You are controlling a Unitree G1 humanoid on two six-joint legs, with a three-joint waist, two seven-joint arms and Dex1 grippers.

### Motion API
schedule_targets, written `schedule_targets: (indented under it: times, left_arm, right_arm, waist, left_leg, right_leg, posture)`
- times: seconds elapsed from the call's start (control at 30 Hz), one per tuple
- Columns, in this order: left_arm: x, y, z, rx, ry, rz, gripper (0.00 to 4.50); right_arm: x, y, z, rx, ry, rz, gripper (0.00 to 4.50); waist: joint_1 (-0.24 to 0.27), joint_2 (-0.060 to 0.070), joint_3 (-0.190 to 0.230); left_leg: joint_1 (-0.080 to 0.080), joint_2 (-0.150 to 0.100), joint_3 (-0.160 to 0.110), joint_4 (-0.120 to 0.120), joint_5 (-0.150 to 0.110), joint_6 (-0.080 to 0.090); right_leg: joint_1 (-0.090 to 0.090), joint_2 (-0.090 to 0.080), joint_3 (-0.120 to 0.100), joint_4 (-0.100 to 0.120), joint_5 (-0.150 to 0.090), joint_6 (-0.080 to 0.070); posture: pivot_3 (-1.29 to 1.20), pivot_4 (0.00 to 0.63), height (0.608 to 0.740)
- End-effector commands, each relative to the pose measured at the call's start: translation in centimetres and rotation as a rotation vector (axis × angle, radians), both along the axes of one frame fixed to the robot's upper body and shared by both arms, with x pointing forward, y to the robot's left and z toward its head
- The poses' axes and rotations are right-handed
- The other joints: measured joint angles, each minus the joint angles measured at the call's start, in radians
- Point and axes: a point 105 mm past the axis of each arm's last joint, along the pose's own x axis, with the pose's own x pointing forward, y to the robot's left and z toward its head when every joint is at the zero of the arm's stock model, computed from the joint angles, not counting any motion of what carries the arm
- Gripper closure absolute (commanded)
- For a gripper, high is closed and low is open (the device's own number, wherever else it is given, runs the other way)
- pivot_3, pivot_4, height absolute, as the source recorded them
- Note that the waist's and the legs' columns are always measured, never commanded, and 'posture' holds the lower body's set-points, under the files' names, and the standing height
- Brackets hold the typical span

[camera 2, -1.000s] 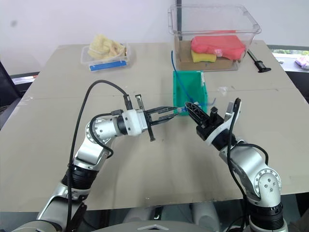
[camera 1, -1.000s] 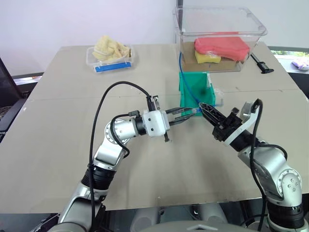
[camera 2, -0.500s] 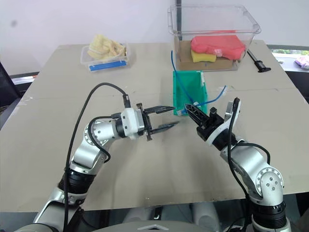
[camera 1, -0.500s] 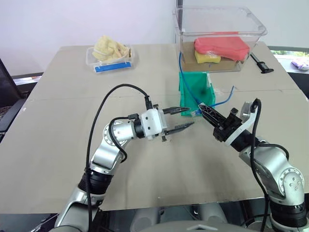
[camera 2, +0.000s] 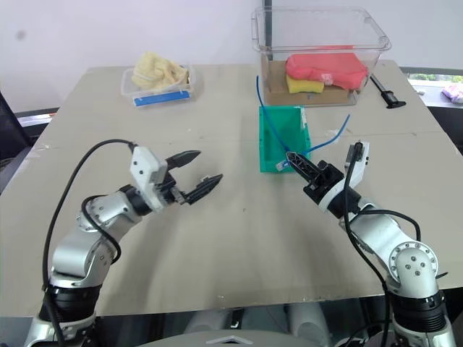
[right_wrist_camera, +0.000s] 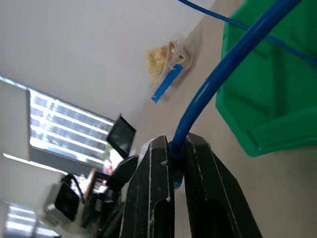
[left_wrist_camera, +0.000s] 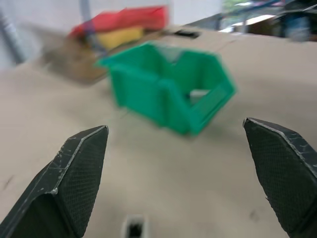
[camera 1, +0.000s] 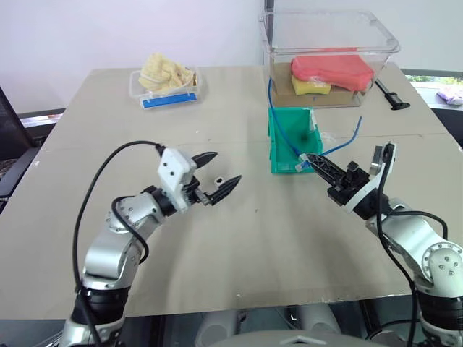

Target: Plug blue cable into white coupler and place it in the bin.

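The green bin [camera 1: 283,148] stands mid-table with its low front toward me. The blue cable [camera 1: 353,137] runs from my right gripper up into the air in front of the clear tub and loops out on the bin's right. My right gripper [camera 1: 303,156] is shut on the blue cable [right_wrist_camera: 218,74] just at the bin's front right corner. A small white piece, apparently the white coupler [camera 1: 296,166], stands alone on the table by my left gripper's fingertips. My left gripper [camera 1: 226,167] hovers open and holds nothing, well left of the bin [left_wrist_camera: 143,94], pointing toward it.
A large clear tub [camera 1: 329,32] with red and yellow sponges stands behind the bin. At the back left sits a shallow clear tray [camera 1: 165,85] with a blue strip along its front. A black tool [camera 1: 391,96] lies right of the tub.
My left gripper opened, let go at the cable's end and drew back to the left. The right gripper stayed shut on the cable, whose loop sprang out to the right of the bin.
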Motion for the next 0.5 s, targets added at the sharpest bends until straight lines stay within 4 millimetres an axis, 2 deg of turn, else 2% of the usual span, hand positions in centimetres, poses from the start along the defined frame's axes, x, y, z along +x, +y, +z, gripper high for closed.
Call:
schedule_targets:
  times: [0.03, 0.23, 0.5]
  left_arm:
    - [-0.4, 1.6, 0.3, -0.019, 0.014, 0.056, 0.03]
    - [-1.0, 2.9, -2.5, 0.03, 0.109, 0.061, 0.03]
    - [-0.7, 1.8, -4.5, 0.083, 0.135, -0.008, 0.03]
  right_arm:
    - [-0.2, -0.1, 1.4, -0.088, -0.146, 0.021, 4.5]
    - [-0.3, -0.5, 1.4, -0.191, -0.209, 0.035, 4.5]
    - [-1.1, 0.0, 0.7, -0.254, -0.224, 0.049, 4.5]
  waist:
    - [0.0, 0.0, 0.0]
    - [0.0, 0.0, 0.0]
    - [0.004, 0.0, 0.0]
  left_leg:
    - [0.0, 0.0, 0.0, 0.0, 0.0, 0.0]
    - [0.0, 0.0, 0.0, 0.0, 0.0, 0.0]
    - [0.0, 0.0, 0.0, 0.0, 0.0, 0.0]
  right_leg:
    - [0.0, 0.0, 0.0, 0.0, 0.0, 0.0]
    - [0.0, 0.0, 0.0, 0.0, 0.0, 0.0]
    - [0.0, -0.001, 0.0, -0.001, 0.0, 0.0]
  posture:
    - [0.0, 0.15, 0.74]
    - [0.0, 0.15, 0.74]
    - [0.0, 0.15, 0.74]
